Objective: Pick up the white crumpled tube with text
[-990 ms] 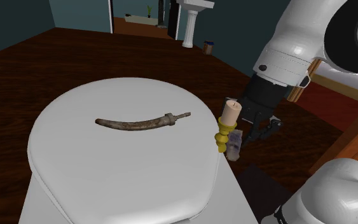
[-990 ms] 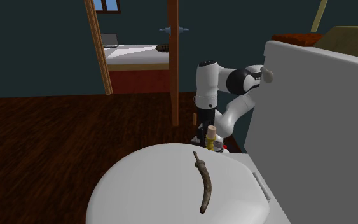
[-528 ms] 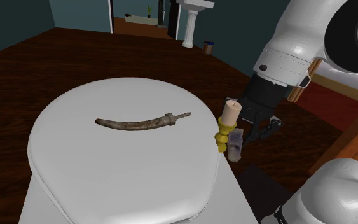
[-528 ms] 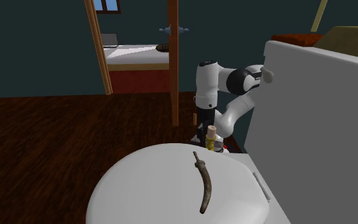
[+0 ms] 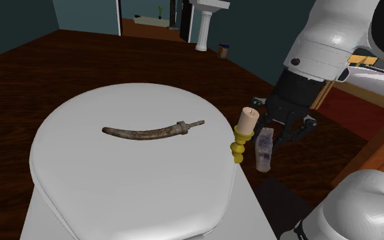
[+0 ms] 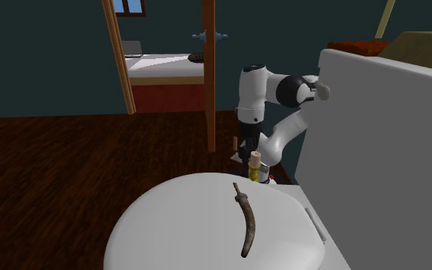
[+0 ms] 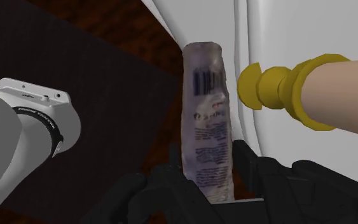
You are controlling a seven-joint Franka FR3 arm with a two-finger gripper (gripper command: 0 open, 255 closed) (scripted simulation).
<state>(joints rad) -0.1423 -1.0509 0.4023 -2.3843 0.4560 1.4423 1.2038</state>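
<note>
The white crumpled tube (image 7: 205,121), printed with a barcode and text, hangs upright between my black fingers. My gripper (image 7: 208,173) is shut on its upper end. In the shoulder view the tube (image 5: 264,151) dangles below the gripper (image 5: 273,131), off the white lid's right edge and just right of the candle. In the second exterior view the gripper (image 6: 247,150) hovers behind the candle (image 6: 256,162), at the lid's far edge.
A cream candle on a yellow holder (image 5: 244,132) stands at the white rounded lid's (image 5: 115,181) edge, close beside the tube. A curved brown horn-like piece (image 5: 148,133) lies mid-lid. A white tank (image 6: 390,153) and a wooden post (image 6: 209,77) flank the arm. Dark wood floor surrounds.
The gripper has risen and shifted to the shoulder view's right, carrying the tube away from the candle holder. The candle and the curved piece stayed put.
</note>
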